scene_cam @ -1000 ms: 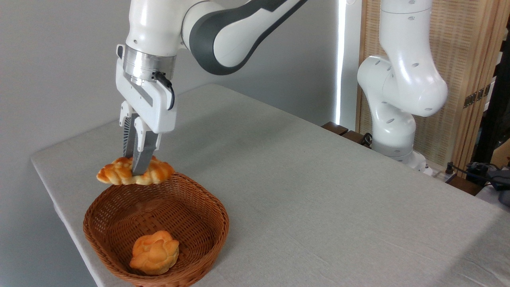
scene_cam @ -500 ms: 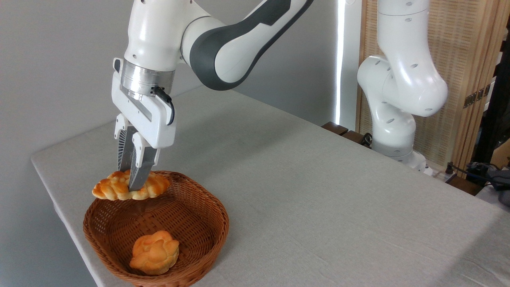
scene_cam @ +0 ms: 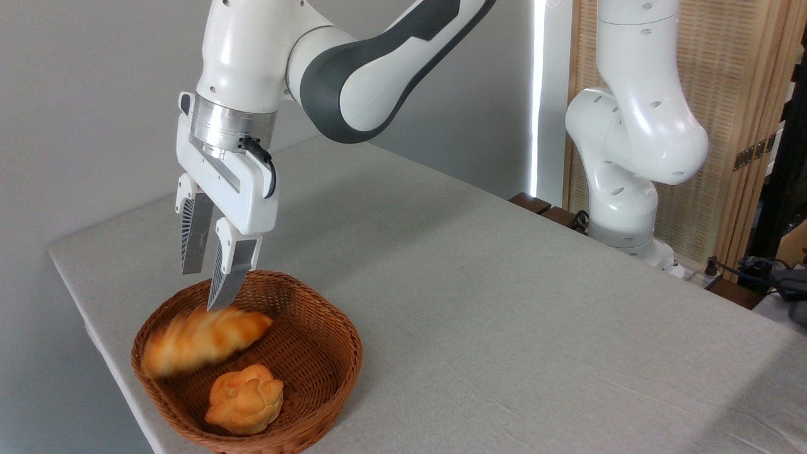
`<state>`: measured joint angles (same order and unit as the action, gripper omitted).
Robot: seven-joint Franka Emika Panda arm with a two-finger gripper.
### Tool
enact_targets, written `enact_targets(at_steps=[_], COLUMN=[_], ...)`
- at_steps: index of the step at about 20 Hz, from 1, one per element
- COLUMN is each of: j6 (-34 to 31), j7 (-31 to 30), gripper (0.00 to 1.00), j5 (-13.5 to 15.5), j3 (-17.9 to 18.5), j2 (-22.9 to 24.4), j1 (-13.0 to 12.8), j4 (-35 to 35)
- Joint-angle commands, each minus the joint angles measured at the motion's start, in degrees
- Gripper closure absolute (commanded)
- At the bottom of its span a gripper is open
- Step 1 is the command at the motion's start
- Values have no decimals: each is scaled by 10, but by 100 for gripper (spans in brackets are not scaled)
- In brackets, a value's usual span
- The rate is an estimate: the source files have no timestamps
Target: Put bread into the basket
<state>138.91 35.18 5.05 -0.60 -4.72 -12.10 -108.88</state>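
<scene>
Table [scene_cam: 479, 302]: grey cloth.
Basket [scene_cam: 343, 343]: wicker, near the table's left front edge.
Gripper [scene_cam: 205, 287]: spread apart, holding nothing, above the basket.
Bread [scene_cam: 202, 340]: blurred braided loaf inside the basket's left side, beside a bun [scene_cam: 244, 399]; likely light, best pinched mid-length.
</scene>
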Motion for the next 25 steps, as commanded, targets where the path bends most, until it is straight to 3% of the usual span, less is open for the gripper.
enact_targets(at_steps=[1,8,18,25], j6=[7,-13,-236,-304], j7=[0,-13,-34,-34], gripper=[0,0,0,0], j5=[7,7,2,3], j3=[10,27,37,33], j2=[-3,34,101,109], j1=[-5,-6,-6,-6], j4=[8,8,36,53])
